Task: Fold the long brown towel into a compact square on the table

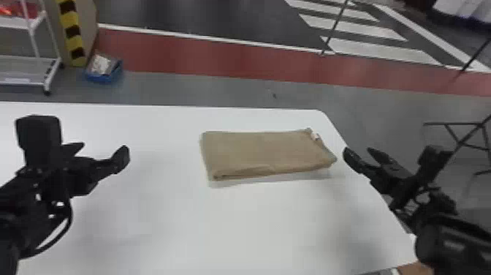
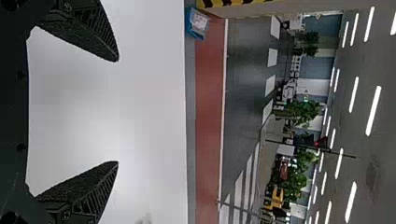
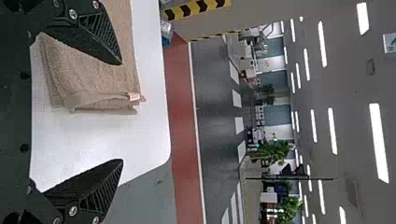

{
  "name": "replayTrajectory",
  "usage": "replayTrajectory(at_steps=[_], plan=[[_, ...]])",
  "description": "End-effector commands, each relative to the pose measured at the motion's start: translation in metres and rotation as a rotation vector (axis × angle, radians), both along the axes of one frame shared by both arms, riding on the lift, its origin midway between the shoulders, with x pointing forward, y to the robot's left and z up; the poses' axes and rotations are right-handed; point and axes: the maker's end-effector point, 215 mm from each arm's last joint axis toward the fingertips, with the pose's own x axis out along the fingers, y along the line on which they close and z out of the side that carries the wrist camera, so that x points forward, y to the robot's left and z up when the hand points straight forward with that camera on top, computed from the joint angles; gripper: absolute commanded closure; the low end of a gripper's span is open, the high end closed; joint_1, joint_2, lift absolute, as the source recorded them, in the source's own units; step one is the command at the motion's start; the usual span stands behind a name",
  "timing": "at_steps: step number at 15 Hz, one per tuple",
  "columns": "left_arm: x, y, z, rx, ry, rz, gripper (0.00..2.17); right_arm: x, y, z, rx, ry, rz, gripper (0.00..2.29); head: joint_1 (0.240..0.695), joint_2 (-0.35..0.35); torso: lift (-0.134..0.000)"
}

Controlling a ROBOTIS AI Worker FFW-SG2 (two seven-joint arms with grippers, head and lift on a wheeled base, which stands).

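Note:
My left gripper (image 1: 104, 151) is over the left part of the white table, well to the left of the towel; in the left wrist view the left gripper (image 2: 116, 112) stands open with nothing between its fingers. The brown towel (image 1: 263, 151) lies flat, folded in layers into a rectangle, toward the table's right side. Just off its right end, by the table edge, is my right gripper (image 1: 360, 155). In the right wrist view the right gripper (image 3: 122, 112) is open, and the towel (image 3: 93, 79) with its small white tag lies beyond the fingers, not held.
The white table (image 1: 219, 226) has its right edge beneath the right arm. Past the far edge, on the floor, stand a blue box (image 1: 104, 68) and a wheeled white rack (image 1: 31, 66). Thin black metal legs (image 1: 456, 137) stand off to the right.

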Motion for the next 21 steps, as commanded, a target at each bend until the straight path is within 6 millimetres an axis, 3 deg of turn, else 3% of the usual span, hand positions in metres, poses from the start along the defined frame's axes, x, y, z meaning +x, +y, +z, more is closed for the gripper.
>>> replayTrajectory(at_steps=[1, 5, 10, 15, 21], plan=[[0.003, -0.061, 0.007, -0.043, -0.002, -0.067, 0.16, -0.02, -0.006, 0.001, 0.009, -0.028, -0.022, 0.15, 0.695, -0.35, -0.128], [0.014, -0.14, -0.012, -0.056, 0.046, -0.144, 0.39, -0.044, -0.029, 0.012, -0.022, -0.068, -0.057, 0.16, 0.695, -0.35, -0.128], [0.0, -0.205, -0.019, -0.083, 0.075, -0.181, 0.39, -0.059, -0.044, 0.003, -0.043, -0.079, -0.083, 0.16, 0.695, -0.35, -0.128], [-0.024, -0.239, -0.032, -0.062, 0.096, -0.249, 0.42, -0.062, -0.048, -0.003, -0.043, -0.075, -0.086, 0.16, 0.695, -0.35, -0.128], [-0.031, -0.244, -0.049, -0.013, 0.108, -0.268, 0.42, -0.068, -0.059, -0.006, -0.044, -0.073, -0.099, 0.16, 0.695, -0.35, -0.128]])
